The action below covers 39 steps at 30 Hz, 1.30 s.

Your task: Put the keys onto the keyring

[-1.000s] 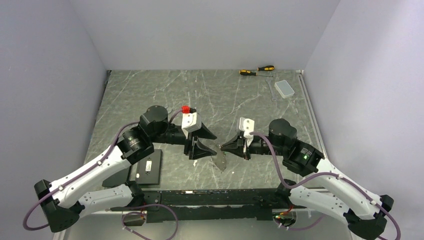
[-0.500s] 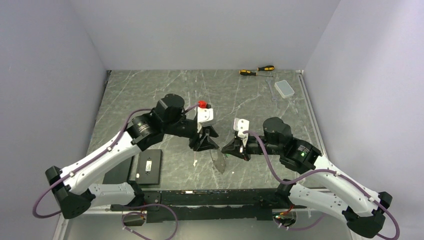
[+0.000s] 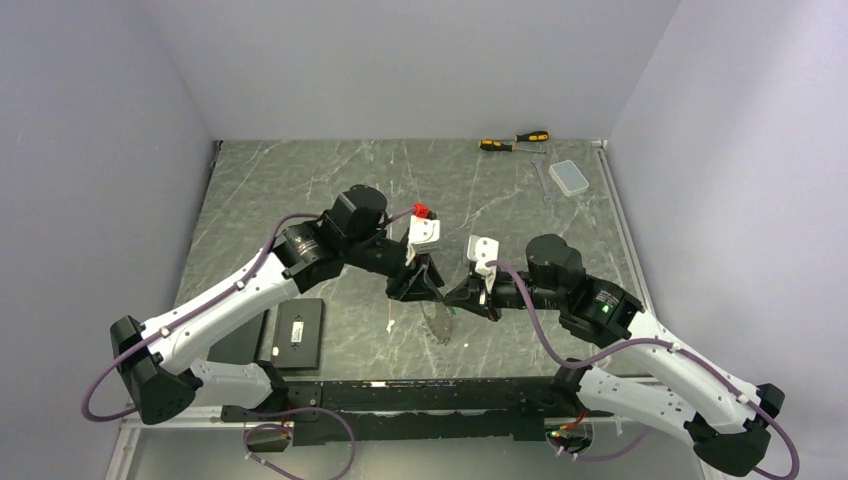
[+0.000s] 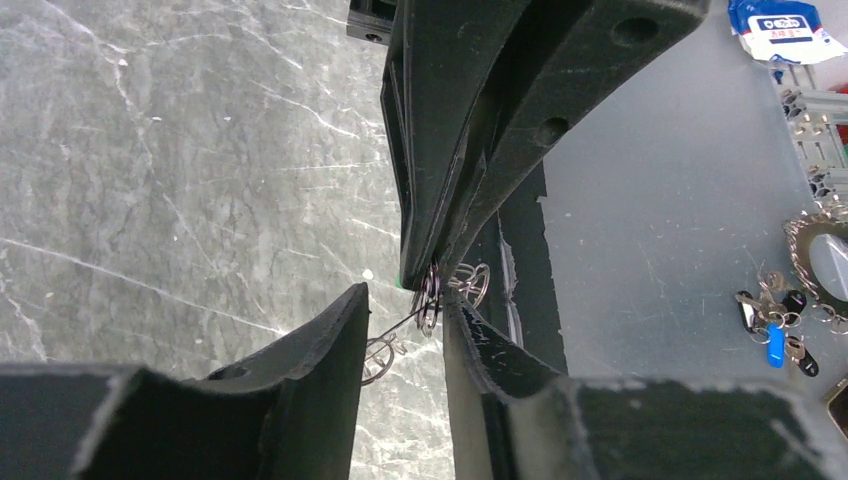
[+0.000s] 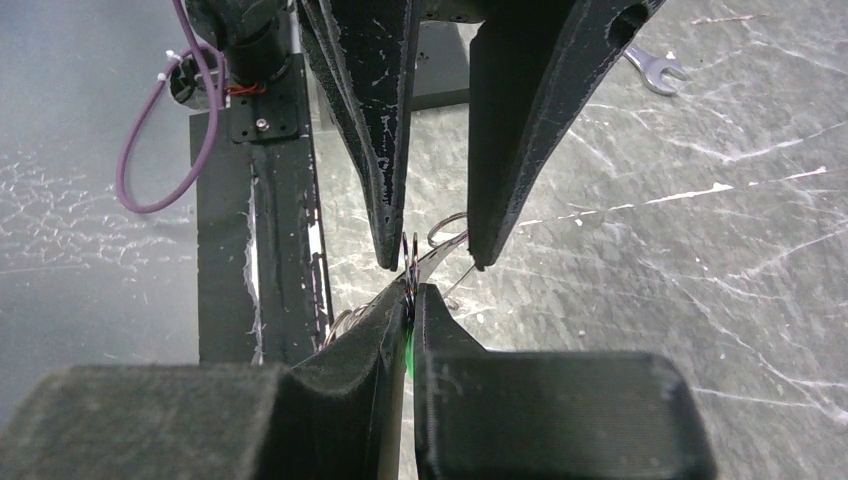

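Note:
My right gripper is shut on the key, whose green head shows as a sliver between the fingers. Small wire rings stick out of its tip. My left gripper meets it tip to tip, and its jaws stand apart on either side of those wire rings, which sit close to one finger. The keyring, thin and dark, shows just below both tips. Whether it hangs or lies on the table I cannot tell.
Two yellow-and-black screwdrivers, a wrench and a clear plastic box lie at the back right. A flat black box sits near the left arm's base. A bunch of keys on a chain lies beyond the table's edge.
The left arm has swung right until its gripper reached the right gripper's tip, and its jaws have narrowed. The right gripper shifted slightly left, still shut.

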Tool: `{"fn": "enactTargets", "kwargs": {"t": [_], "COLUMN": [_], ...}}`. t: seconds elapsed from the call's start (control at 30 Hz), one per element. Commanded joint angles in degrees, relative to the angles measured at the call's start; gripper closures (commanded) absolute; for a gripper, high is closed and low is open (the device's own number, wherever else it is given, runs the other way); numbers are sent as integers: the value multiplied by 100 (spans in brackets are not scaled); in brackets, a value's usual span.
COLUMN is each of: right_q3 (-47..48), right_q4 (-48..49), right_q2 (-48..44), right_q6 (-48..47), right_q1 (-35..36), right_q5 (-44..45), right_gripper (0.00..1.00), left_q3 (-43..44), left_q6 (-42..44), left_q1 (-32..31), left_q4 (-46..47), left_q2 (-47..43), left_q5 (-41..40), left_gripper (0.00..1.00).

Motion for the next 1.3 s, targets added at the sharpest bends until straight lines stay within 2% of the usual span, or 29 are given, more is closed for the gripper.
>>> {"fn": "enactTargets", "kwargs": {"t": [0.0,0.17,0.33,0.47,0.7,0.83,0.93,1.1,1.27], "right_q3": [172,180,170,167,113,24,-23,-99,-152], "right_q4": [169,176,171,158,197,299,373,509,637], "right_q2": [-69,-82,-74,-42,-70,-211,-323,-549,-687], "right_q6": [-44,-52,-53,-62,9,84,120,170,215], "right_q1": [-12,-12,-12,-12,-12,-12,-12,-12,-20], "right_q5": [41,28,12,-1,213,268,226,221,318], "right_gripper": [100,100,100,100,98,73,64,63,67], "left_q3": [180,185,216,251,92,-7,-78,-376,-570], "left_q6": [-25,-26,-20,13,-75,-251,-372,-640,-846], "left_q1": [-30,-39,-36,-39,-42,-38,-36,-40,-38], "left_q4": [211,254,284,223,467,748,936,1407,1719], "left_q2": [66,148,204,253,21,-205,-326,-569,-706], "left_q5": [340,413,463,489,340,272,296,242,236], "left_gripper": [64,73,92,99,100,100,100,100,100]}}
